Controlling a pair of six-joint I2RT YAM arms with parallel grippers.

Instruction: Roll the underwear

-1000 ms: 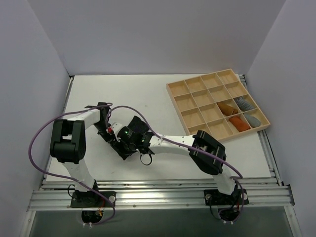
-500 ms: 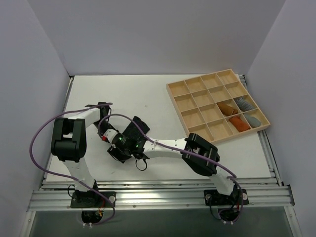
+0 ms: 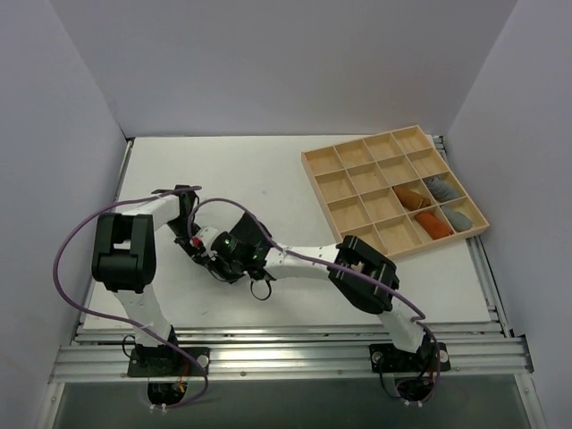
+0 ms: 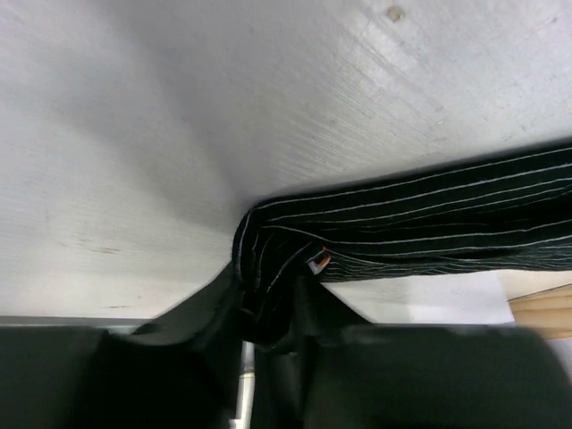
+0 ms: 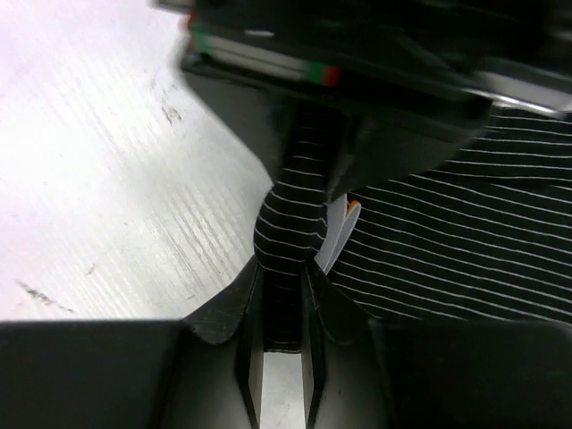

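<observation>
On the table (image 4: 179, 107), black pinstriped underwear (image 4: 402, 223), bunched

Top camera's no help here: both wrists sit right over the cloth. In the wrist views the black pinstriped fabric underwear (image 4: 420, 223) runs off the right edge. The left gripper (image 4: 268, 299) is a dark blur, so I can't tell if it's clamping. The small pale tag (image 5: 338, 234) is unreadable, and the light wooden tray (image 4: 545, 308) corner is cropped.
</observation>
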